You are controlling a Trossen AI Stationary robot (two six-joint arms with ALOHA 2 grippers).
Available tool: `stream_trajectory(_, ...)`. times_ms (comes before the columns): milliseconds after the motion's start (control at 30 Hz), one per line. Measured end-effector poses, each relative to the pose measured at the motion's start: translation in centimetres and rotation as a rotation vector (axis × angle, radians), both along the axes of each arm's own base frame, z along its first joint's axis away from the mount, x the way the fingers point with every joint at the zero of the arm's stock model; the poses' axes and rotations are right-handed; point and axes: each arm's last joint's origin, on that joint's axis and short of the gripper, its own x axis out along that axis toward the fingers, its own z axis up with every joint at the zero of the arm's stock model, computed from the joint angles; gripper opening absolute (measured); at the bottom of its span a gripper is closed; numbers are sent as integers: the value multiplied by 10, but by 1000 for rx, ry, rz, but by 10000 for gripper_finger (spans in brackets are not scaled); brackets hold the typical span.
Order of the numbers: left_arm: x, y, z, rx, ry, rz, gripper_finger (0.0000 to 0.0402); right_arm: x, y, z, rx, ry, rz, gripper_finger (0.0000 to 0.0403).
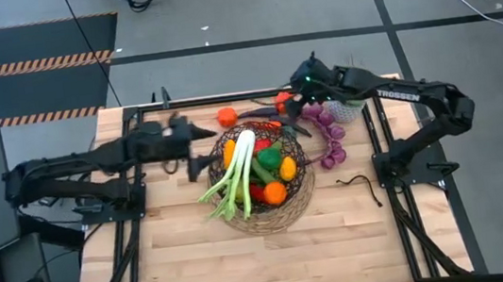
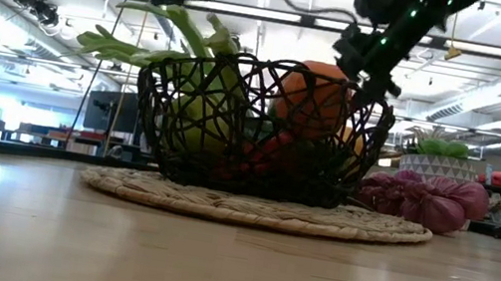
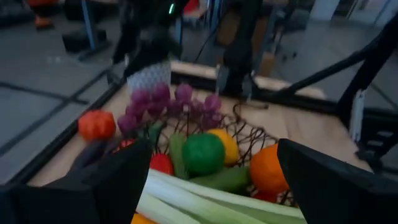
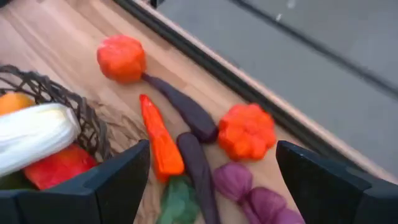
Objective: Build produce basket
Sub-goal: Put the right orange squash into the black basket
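The dark wire basket (image 1: 260, 173) sits mid-table on its tan wicker base (image 2: 255, 207). Inside lie a green leek (image 1: 236, 173), whose leaves stick out over the near-left rim, plus green (image 3: 203, 152), yellow, orange (image 1: 274, 192) and red pieces. Purple grapes (image 1: 329, 137) lie on the table to the basket's right. An orange ball (image 4: 121, 57), an orange pepper (image 4: 158, 140), dark purple pieces (image 4: 186, 112) and an orange ribbed piece (image 4: 247, 130) lie at the far edge. My left gripper (image 1: 201, 132) hovers open above the basket's far-left rim. My right gripper (image 4: 212, 149) hovers open above the far-edge pieces.
A green plant in a white pot (image 1: 347, 106) stands at the far right, close to the right arm. A black cable piece (image 1: 361, 184) lies right of the basket. Bare wood (image 1: 275, 262) stretches along the near side. The table frame's black rails (image 1: 138, 230) run along both sides.
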Motion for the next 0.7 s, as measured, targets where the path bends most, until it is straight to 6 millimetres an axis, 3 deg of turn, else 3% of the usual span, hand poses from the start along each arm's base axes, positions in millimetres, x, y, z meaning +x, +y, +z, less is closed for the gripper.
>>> stream_trajectory(100, -15, -3, -1, 6, -81, 0, 355, -1, -15, -7, 29, -5, -33, 352)
stream_trajectory(267, -32, -4, -25, -21, -162, 15, 355, 5, -37, -18, 53, 52, -49, 352)
stream_trajectory(500, -39, -5, -54, -84, -199, 27, 355, 28, -63, -45, 101, 166, -25, 352)
stream_trajectory(700, -40, -9, -65, -134, -246, 18, 355, 31, -82, -80, 208, 306, -52, 352)
